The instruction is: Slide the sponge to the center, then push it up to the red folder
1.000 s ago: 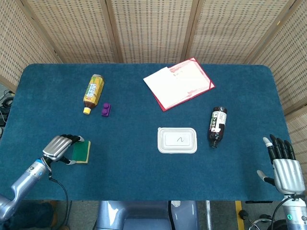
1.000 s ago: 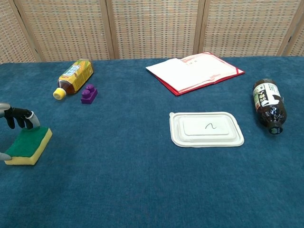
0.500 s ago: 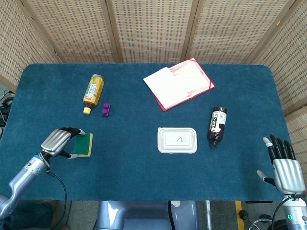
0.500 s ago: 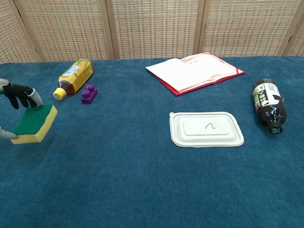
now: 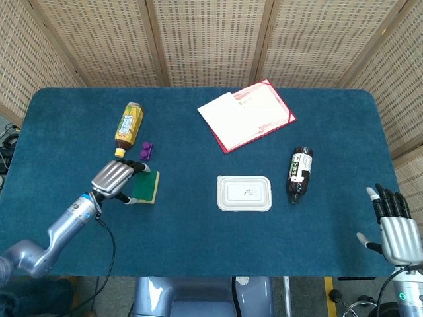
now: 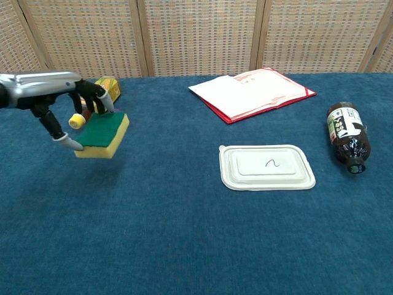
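The sponge (image 5: 146, 187), green on top and yellow below, is left of the table's middle, just in front of the purple block. My left hand (image 5: 114, 179) grips it from the left: fingers at its far edge, thumb at its near edge. From the chest view the sponge (image 6: 102, 134) looks slightly raised in the left hand (image 6: 60, 93), with a shadow beneath it. The red folder (image 5: 266, 112) lies open at the back centre, white sheets on it (image 6: 277, 92). My right hand (image 5: 394, 228) hangs open off the front right corner, fingers spread.
A yellow tea bottle (image 5: 128, 126) and a purple block (image 5: 146, 151) lie just behind the sponge. A white lidded container (image 5: 244, 193) sits at the centre, in front of the folder. A dark bottle (image 5: 299, 173) lies to its right.
My left hand has carried the sponge right and away from me, from the table's front left to just in front of the purple block. The right hand barely moved.
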Action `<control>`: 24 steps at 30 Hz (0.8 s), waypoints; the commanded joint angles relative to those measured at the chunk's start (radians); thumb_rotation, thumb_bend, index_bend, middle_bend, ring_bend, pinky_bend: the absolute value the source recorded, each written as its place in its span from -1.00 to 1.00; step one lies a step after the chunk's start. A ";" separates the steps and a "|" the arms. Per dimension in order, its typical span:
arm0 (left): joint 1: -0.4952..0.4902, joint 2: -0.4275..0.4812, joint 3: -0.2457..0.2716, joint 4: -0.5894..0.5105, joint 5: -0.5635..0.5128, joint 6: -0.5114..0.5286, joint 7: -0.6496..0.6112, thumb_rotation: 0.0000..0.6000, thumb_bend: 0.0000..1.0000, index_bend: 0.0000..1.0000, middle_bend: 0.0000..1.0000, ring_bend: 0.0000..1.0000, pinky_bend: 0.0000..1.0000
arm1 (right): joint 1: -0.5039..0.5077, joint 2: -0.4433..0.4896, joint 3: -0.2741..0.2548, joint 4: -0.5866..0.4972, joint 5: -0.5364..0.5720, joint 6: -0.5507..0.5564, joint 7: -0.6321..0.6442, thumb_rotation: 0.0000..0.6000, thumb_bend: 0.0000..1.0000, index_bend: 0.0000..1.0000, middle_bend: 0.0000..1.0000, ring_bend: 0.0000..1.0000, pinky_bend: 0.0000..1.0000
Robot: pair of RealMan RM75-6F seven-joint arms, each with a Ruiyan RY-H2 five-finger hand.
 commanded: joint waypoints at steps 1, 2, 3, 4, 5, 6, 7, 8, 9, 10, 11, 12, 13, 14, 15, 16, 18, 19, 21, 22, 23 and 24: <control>-0.111 -0.084 -0.068 -0.021 -0.225 -0.102 0.200 1.00 -0.99 -0.44 -0.26 -0.41 -0.38 | 0.002 0.003 0.003 0.001 0.006 -0.005 0.006 1.00 -1.00 -0.99 -1.00 -1.00 -1.00; -0.123 -0.097 -0.072 -0.019 -0.260 -0.104 0.227 1.00 -0.99 -0.44 -0.26 -0.41 -0.38 | 0.002 0.004 0.003 0.001 0.008 -0.007 0.009 1.00 -1.00 -0.99 -1.00 -1.00 -1.00; -0.143 -0.119 -0.076 -0.012 -0.302 -0.108 0.259 1.00 -0.99 -0.44 -0.26 -0.41 -0.38 | 0.002 0.006 0.004 0.000 0.011 -0.009 0.014 1.00 -1.00 -0.98 -1.00 -1.00 -1.00; -0.154 -0.133 -0.078 -0.007 -0.332 -0.108 0.278 1.00 -0.99 -0.44 -0.26 -0.41 -0.38 | 0.003 0.008 0.004 0.000 0.012 -0.012 0.017 1.00 -1.00 -0.98 -1.00 -1.00 -1.00; -0.167 -0.150 -0.079 -0.005 -0.364 -0.107 0.297 1.00 -0.99 -0.44 -0.26 -0.41 -0.38 | 0.004 0.009 0.003 0.000 0.013 -0.014 0.020 1.00 -1.00 -0.98 -1.00 -1.00 -1.00; -0.173 -0.157 -0.078 -0.002 -0.377 -0.106 0.306 1.00 -0.99 -0.44 -0.26 -0.41 -0.38 | 0.004 0.010 0.003 0.000 0.013 -0.016 0.021 1.00 -1.00 -0.98 -1.00 -1.00 -1.00; -0.176 -0.160 -0.078 -0.002 -0.383 -0.105 0.311 1.00 -0.99 -0.44 -0.26 -0.41 -0.38 | 0.004 0.010 0.003 0.000 0.013 -0.016 0.022 1.00 -1.00 -0.98 -1.00 -1.00 -1.00; -0.181 -0.166 -0.077 0.000 -0.394 -0.105 0.318 1.00 -1.00 -0.44 -0.26 -0.41 -0.39 | 0.004 0.011 0.003 0.001 0.014 -0.017 0.023 1.00 -1.00 -0.98 -1.00 -1.00 -1.00; -0.188 -0.175 -0.076 0.001 -0.409 -0.104 0.325 1.00 -0.99 -0.44 -0.26 -0.41 -0.39 | 0.005 0.012 0.003 0.001 0.015 -0.018 0.026 1.00 -1.00 -0.98 -1.00 -1.00 -1.00; -0.195 -0.183 -0.074 0.005 -0.420 -0.104 0.333 1.00 -0.99 -0.44 -0.26 -0.41 -0.39 | 0.005 0.013 0.003 0.000 0.016 -0.019 0.029 1.00 -1.00 -0.98 -1.00 -1.00 -1.00; -0.201 -0.191 -0.071 0.010 -0.430 -0.102 0.340 1.00 -0.99 -0.44 -0.26 -0.41 -0.39 | 0.005 0.014 0.004 0.000 0.017 -0.020 0.032 1.00 -1.00 -0.98 -1.00 -1.00 -1.00; -0.209 -0.206 -0.065 0.018 -0.443 -0.102 0.351 1.00 -0.99 -0.44 -0.26 -0.42 -0.39 | 0.005 0.016 0.005 -0.002 0.017 -0.019 0.037 1.00 -1.00 -0.98 -1.00 -1.00 -1.00; -0.215 -0.216 -0.062 0.024 -0.454 -0.101 0.358 1.00 -0.99 -0.44 -0.26 -0.42 -0.39 | 0.005 0.019 0.004 -0.003 0.017 -0.019 0.041 1.00 -1.00 -0.98 -1.00 -1.00 -1.00; -0.220 -0.224 -0.059 0.029 -0.463 -0.097 0.365 1.00 -0.99 -0.44 -0.26 -0.42 -0.39 | 0.005 0.021 0.004 -0.003 0.016 -0.019 0.044 1.00 -1.00 -0.98 -1.00 -1.00 -1.00; -0.224 -0.231 -0.054 0.032 -0.472 -0.092 0.373 1.00 -0.99 -0.44 -0.26 -0.43 -0.40 | 0.004 0.022 0.005 -0.004 0.017 -0.019 0.047 1.00 -1.00 -0.98 -1.00 -1.00 -1.00; -0.226 -0.236 -0.050 0.034 -0.478 -0.088 0.379 1.00 -0.99 -0.45 -0.26 -0.43 -0.40 | 0.004 0.024 0.005 -0.004 0.017 -0.019 0.049 1.00 -1.00 -0.98 -1.00 -1.00 -1.00; -0.231 -0.244 -0.042 0.035 -0.491 -0.080 0.389 1.00 -1.00 -0.45 -0.26 -0.44 -0.41 | 0.004 0.026 0.005 -0.005 0.018 -0.020 0.053 1.00 -1.00 -0.98 -1.00 -1.00 -1.00; -0.232 -0.246 -0.039 0.035 -0.495 -0.077 0.393 1.00 -1.00 -0.45 -0.26 -0.44 -0.42 | 0.004 0.026 0.005 -0.006 0.018 -0.020 0.054 1.00 -1.00 -0.98 -1.00 -1.00 -1.00; -0.235 -0.249 -0.029 0.034 -0.504 -0.074 0.399 1.00 -1.00 -0.48 -0.29 -0.49 -0.45 | 0.004 0.028 0.004 -0.006 0.016 -0.018 0.055 1.00 -1.00 -0.98 -1.00 -1.00 -1.00; -0.235 -0.248 -0.025 0.031 -0.508 -0.075 0.400 1.00 -1.00 -0.54 -0.38 -0.59 -0.52 | 0.003 0.028 0.004 -0.007 0.015 -0.017 0.056 1.00 -1.00 -0.98 -1.00 -1.00 -1.00; -0.235 -0.245 -0.023 0.027 -0.510 -0.075 0.399 1.00 -1.00 -0.67 -0.54 -0.75 -0.62 | 0.003 0.028 0.004 -0.008 0.015 -0.016 0.056 1.00 -1.00 -0.98 -1.00 -1.00 -1.00; -0.234 -0.239 -0.023 0.016 -0.512 -0.075 0.391 1.00 -1.00 -0.77 -0.68 -0.85 -0.71 | 0.003 0.029 0.004 -0.009 0.015 -0.015 0.056 1.00 -1.00 -0.98 -1.00 -1.00 -1.00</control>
